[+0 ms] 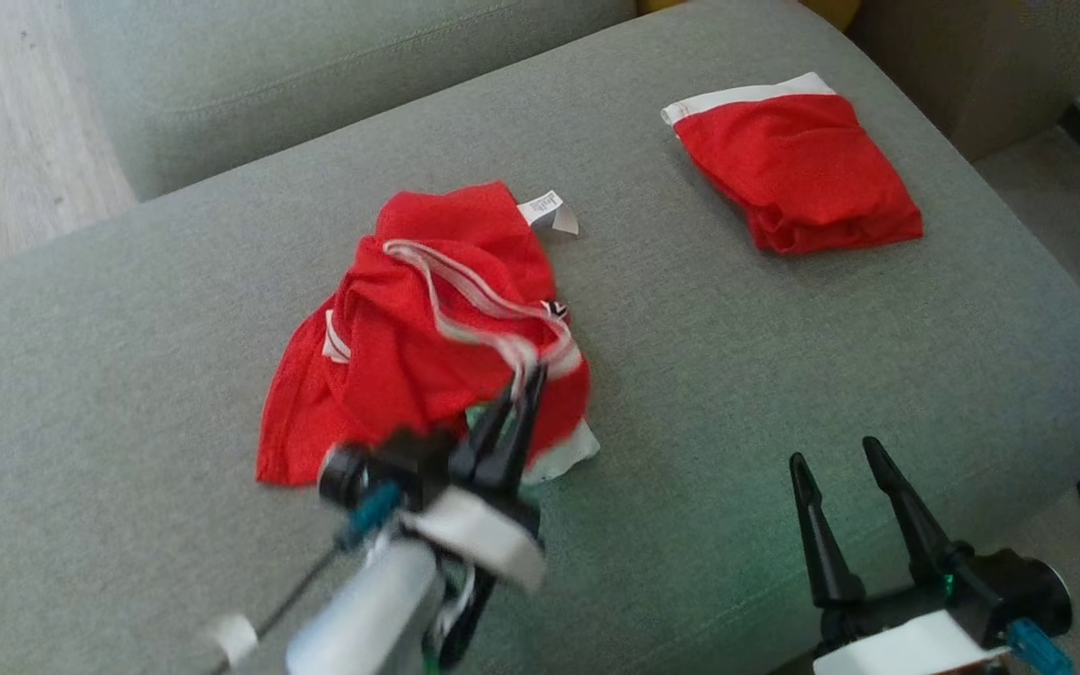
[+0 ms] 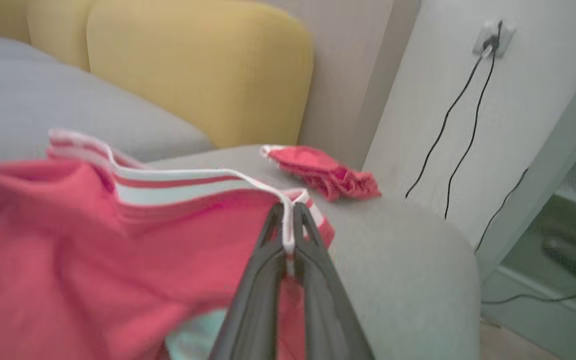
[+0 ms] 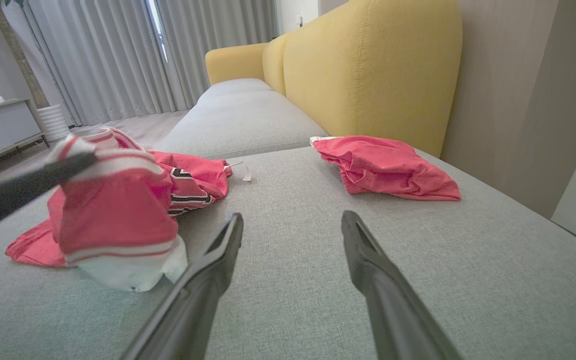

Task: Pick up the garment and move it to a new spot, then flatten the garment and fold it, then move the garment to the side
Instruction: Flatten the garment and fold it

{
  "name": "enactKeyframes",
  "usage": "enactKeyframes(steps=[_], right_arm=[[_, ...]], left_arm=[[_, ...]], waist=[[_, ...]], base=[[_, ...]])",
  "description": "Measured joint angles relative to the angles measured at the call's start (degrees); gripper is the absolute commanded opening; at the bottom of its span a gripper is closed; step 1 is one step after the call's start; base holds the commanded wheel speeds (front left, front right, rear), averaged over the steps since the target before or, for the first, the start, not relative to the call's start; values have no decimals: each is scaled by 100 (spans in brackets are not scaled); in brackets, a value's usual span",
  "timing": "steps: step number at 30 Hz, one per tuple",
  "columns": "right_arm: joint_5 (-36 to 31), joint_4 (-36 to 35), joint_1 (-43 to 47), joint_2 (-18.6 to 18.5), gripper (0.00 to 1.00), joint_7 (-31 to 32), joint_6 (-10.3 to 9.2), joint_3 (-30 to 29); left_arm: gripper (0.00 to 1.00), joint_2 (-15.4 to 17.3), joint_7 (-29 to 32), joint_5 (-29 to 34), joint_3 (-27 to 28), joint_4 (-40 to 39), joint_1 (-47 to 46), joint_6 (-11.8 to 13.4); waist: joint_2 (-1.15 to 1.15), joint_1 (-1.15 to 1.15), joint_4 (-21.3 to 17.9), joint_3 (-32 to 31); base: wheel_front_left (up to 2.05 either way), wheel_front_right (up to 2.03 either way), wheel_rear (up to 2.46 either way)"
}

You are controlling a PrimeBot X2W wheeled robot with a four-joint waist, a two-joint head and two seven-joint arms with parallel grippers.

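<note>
A crumpled red garment (image 1: 427, 337) with white striped trim lies in the middle of the grey cushion (image 1: 737, 375). My left gripper (image 1: 529, 378) is shut on its white striped edge, which is drawn up into a taut ridge; the left wrist view shows that trim (image 2: 288, 240) pinched between the two closed fingers. From the right wrist the same garment (image 3: 118, 210) appears at the left, one raised fold under a dark finger. My right gripper (image 1: 835, 459) stands open near the cushion's front edge, to the right of the garment, with nothing between its fingers (image 3: 223, 250).
A second red garment (image 1: 798, 169), folded, lies at the cushion's back right corner (image 3: 383, 167). A yellow backrest (image 3: 368, 70) rises behind it. Another grey cushion (image 1: 315, 66) adjoins at the back left. Black cables (image 2: 448, 140) hang down the wall beyond the sofa's end.
</note>
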Motion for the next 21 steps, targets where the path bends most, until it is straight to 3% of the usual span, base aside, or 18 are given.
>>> enactKeyframes(steps=[5, 12, 17, 21], right_arm=[[5, 24, -2, 29, 100, 0, 0, 65], [96, 22, 2, 82, 100, 0, 0, 77], [96, 25, 8, 83, 100, 0, 0, 76], [96, 10, 55, 82, 100, 0, 0, -58]], left_arm=[[0, -5, 0, -410, -80, -288, -967, -38], [0, -42, 286, -612, -261, -447, -3038, -74], [0, -158, 294, -936, 265, -68, -4387, -73], [0, -126, 231, -1076, 613, 281, -4707, -5]], waist=[[0, 0, -58, -53], [0, 0, -86, -182], [0, 0, -60, -305], [0, -1, 73, -398]], base=[[0, 0, 0], [0, 0, 0], [0, 0, 0], [0, 0, 0]])
